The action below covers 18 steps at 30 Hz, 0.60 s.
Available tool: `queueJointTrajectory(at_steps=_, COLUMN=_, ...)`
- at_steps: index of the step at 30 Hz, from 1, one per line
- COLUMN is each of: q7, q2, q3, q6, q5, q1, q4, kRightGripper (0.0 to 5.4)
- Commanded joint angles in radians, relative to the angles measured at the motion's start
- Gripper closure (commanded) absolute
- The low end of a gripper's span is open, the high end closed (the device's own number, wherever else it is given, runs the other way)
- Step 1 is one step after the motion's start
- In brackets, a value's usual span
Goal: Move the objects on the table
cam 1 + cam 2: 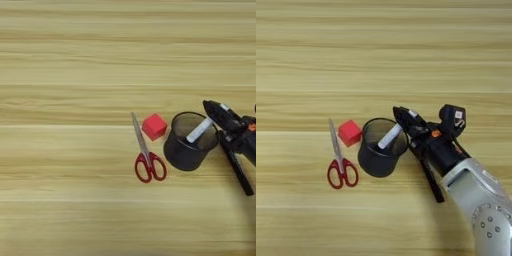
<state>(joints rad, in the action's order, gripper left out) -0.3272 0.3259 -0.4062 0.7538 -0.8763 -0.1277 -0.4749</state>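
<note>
The black wire-mesh pen cup (378, 152) stands upright right of the table's middle. Inside it leans the slim white marker (390, 136), its upper end resting on the right rim. My right gripper (412, 124) hovers at that rim, its tip just over the marker's upper end; whether it touches the marker I cannot tell. The silver forearm (476, 195) comes in from the bottom right. A thin black stick, apparently the black marker (432, 182), lies on the wood slanting down-right from under the gripper. The light wooden table (75, 60) fills both views.
A small red cube (154, 126) sits just left of the cup. Red-handled scissors (145, 155) lie in front of the cube, blades pointing away from me. Bare wood spreads across the far half and the left side.
</note>
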Motion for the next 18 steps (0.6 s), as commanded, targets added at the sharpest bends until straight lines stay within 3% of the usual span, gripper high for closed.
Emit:
queueJointTrajectory(at_steps=1, q7=-0.006, q2=0.039, q3=-0.025, q6=-0.04, q5=-0.008, q1=0.038, q4=-0.037, kRightGripper=4.67)
queueJointTrajectory(at_steps=7, q7=0.016, q2=0.062, q3=-0.066, q6=-0.027, q5=-0.055, q1=0.048, q4=-0.1, kRightGripper=4.67)
queueJointTrajectory(at_steps=18, q7=0.111, q2=0.142, q3=-0.167, q6=-0.006, q5=-0.2, q1=0.074, q4=-0.179, kRightGripper=4.67)
